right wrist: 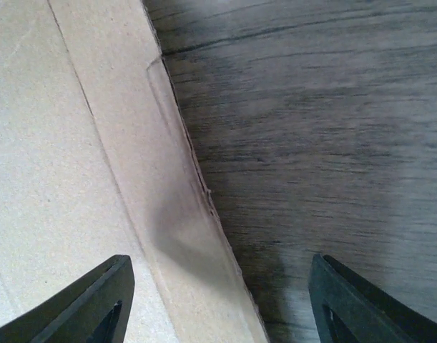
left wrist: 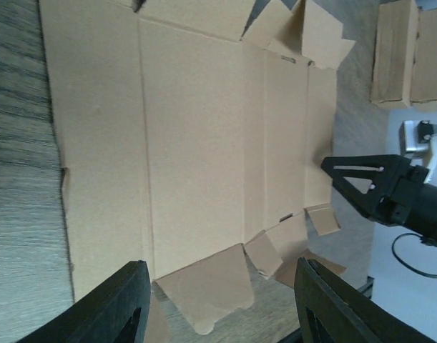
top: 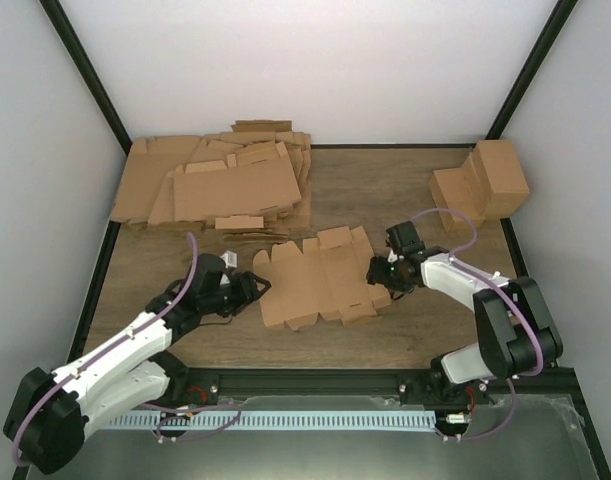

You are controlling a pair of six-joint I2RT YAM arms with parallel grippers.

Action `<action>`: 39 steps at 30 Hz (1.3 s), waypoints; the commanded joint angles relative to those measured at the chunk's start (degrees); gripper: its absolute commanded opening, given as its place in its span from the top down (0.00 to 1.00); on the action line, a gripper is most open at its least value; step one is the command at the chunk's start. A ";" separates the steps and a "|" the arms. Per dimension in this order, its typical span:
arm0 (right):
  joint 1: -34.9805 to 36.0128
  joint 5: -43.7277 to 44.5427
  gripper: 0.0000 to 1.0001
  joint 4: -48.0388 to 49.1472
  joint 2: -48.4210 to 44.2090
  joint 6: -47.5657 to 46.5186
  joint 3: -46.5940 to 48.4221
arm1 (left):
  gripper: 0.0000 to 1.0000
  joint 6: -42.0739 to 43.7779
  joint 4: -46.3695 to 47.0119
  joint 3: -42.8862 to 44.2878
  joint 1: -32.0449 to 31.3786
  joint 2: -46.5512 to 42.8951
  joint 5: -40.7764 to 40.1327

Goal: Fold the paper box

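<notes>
The paper box (top: 320, 280) lies flat and unfolded on the wooden table, a brown die-cut sheet with creased panels and small side flaps. My left gripper (top: 253, 288) is open at the sheet's left edge. In the left wrist view a rounded flap (left wrist: 207, 289) lies between and beyond its dark fingers (left wrist: 125, 307), not pinched. My right gripper (top: 378, 275) is open at the sheet's right edge. In the right wrist view its fingers (right wrist: 96, 304) straddle that edge strip (right wrist: 175, 236), one over the cardboard and one over bare wood, and the strip curls up slightly.
A thick heap of flat cardboard sheets (top: 215, 180) covers the back left of the table. Folded brown boxes (top: 485, 185) stand at the back right. White walls and black frame posts (top: 85, 80) enclose the table.
</notes>
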 commanded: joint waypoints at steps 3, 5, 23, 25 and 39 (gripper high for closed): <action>0.42 -5.75 0.31 3.58 2.88 -4.49 1.80 | 0.41 4.24 -1.39 1.38 0.09 3.12 -0.94; 0.42 -7.70 0.31 4.25 4.36 -5.33 2.19 | 0.41 5.37 -1.17 1.90 0.09 4.39 -0.32; 11.90 -0.59 0.99 -7.23 -3.42 -8.91 12.08 | 0.36 22.08 -14.82 19.93 0.05 8.04 -3.87; 16.01 0.63 0.99 -10.45 -3.98 -10.09 15.77 | 0.35 25.14 -16.83 23.86 0.05 8.89 -4.46; 27.23 16.10 0.99 -26.70 -1.08 -14.55 33.14 | 0.27 45.34 -15.70 35.15 -0.04 14.44 -1.88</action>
